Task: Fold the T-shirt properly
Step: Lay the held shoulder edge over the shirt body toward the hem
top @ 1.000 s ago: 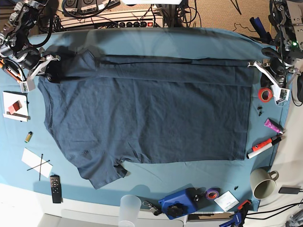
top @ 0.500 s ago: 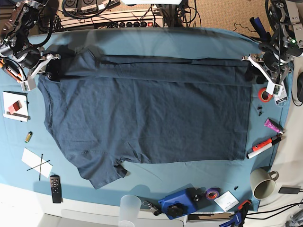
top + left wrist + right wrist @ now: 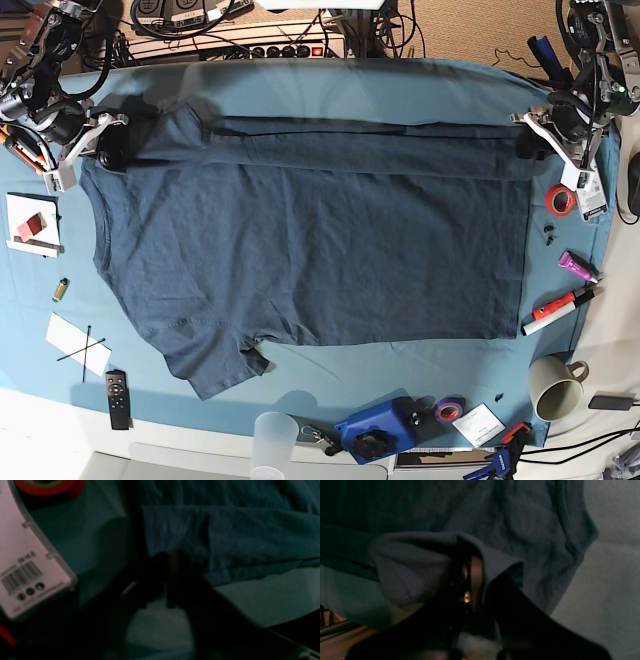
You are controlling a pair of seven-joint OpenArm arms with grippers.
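Navy T-shirt, flat on teal table cloth; far long edge folded over; left arm at hem corner.

Over the last second the left gripper had shifted a little inward at the T-shirt's far hem corner; its jaws appeared nearly closed at the folded edge, though a firm grasp could not be told. Right gripper had stayed at the shoulder end, jaws clamped on a fold of T-shirt. Judged: both far corners now attended, next lengthwise fold ready.
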